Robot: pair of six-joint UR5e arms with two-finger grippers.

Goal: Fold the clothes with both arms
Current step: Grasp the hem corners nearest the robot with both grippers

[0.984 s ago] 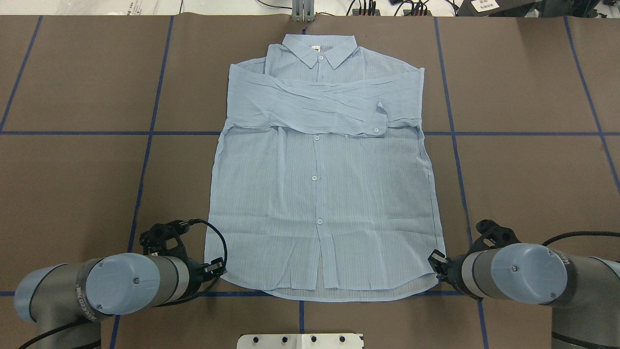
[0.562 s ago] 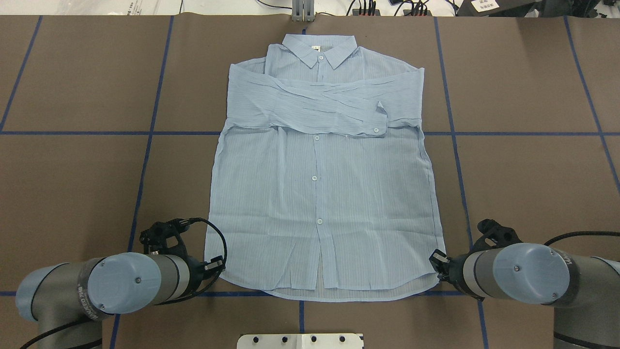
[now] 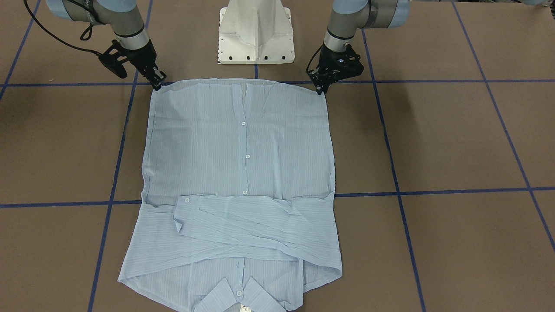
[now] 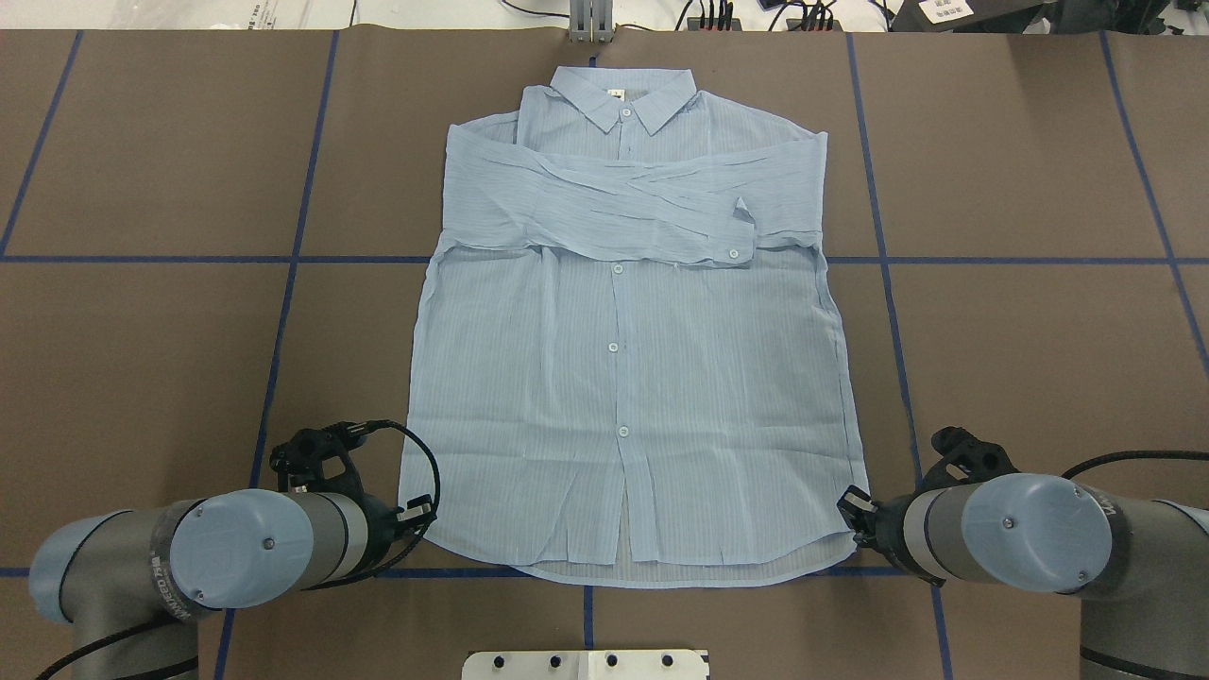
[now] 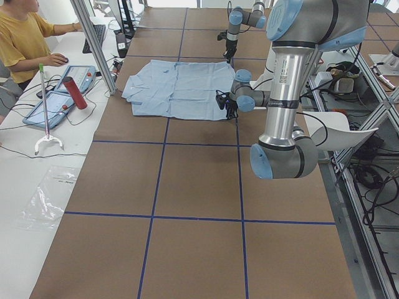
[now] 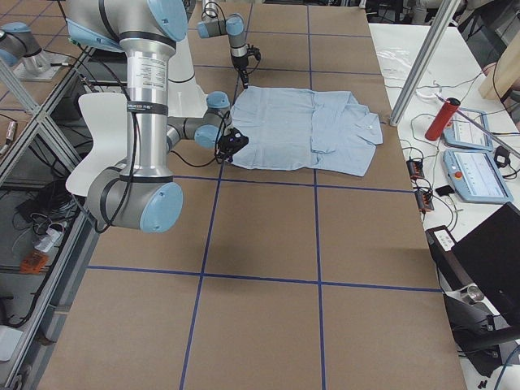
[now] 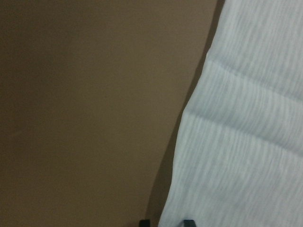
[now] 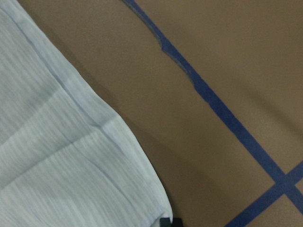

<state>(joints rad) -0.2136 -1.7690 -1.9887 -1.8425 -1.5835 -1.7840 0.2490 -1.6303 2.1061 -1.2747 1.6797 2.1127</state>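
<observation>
The pale-blue striped shirt (image 4: 623, 378) lies flat and buttoned on the brown table, collar at the far side, both sleeves folded across the chest. My left gripper (image 4: 420, 515) is low at the hem's left corner. In the left wrist view its fingertips (image 7: 144, 222) stand slightly apart, astride the shirt's edge (image 7: 227, 142). My right gripper (image 4: 850, 505) is at the hem's right corner. In the right wrist view its tips (image 8: 170, 221) are together at the cloth corner (image 8: 71, 156). The front view shows the left gripper (image 3: 321, 89) and the right gripper (image 3: 157, 84) at the hem corners of the shirt (image 3: 243, 151).
The white pedestal base (image 3: 256, 34) stands just behind the hem. Blue tape lines (image 4: 293, 255) divide the brown table cover. A metal post (image 4: 590, 24) stands beyond the collar. A side table holds a red cylinder (image 5: 73, 92), and an operator (image 5: 25, 37) sits there.
My left gripper has partly closed at the hem corner. The right arm and the shirt have hardly moved.
</observation>
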